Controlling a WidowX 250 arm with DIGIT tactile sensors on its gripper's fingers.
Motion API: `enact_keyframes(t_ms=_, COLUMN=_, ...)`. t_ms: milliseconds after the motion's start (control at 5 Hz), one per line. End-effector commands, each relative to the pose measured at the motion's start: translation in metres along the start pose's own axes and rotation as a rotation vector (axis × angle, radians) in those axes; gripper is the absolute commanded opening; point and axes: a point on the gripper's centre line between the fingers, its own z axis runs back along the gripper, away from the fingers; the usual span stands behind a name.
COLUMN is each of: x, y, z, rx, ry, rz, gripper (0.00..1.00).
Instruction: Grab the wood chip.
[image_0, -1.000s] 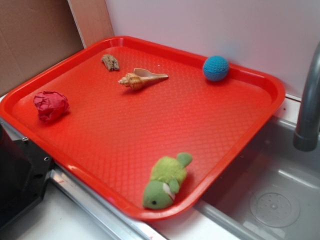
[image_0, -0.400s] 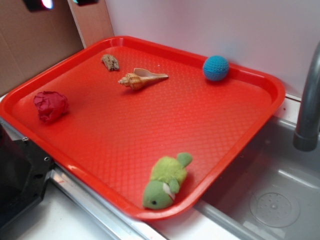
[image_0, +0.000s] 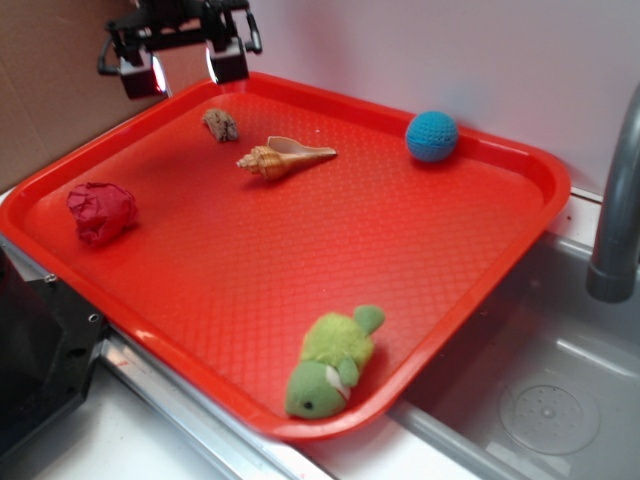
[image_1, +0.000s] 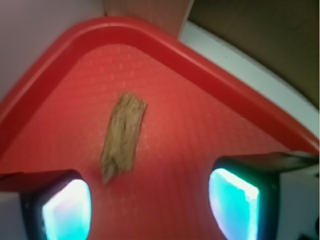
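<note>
Pincer (image_0: 185, 70): newly arrived above the tray's (image_0: 520, 160) far corner; fingers spread wide, empty
Wood chip (image_0: 221, 124): untouched, near left finger (image_1: 60, 210)
Meaning: approach begun; descent remains
</note>
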Motion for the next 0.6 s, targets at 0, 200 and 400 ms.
enact_keyframes(t_ms=0, x=0.020, y=0.011, z=-0.009, rx=-0.007, ry=-0.030, rz=0.039, gripper=1.00)
enact_keyframes(t_ms=200, x=0.020, y=0.011, z=-0.009, rx=-0.007, ry=-0.030, rz=0.039, gripper=1.00)
enact_keyframes(t_ms=400, x=0.026, y=0.005, z=-0.031, rx=0.001, ry=-0.018, rz=0.055, gripper=1.00)
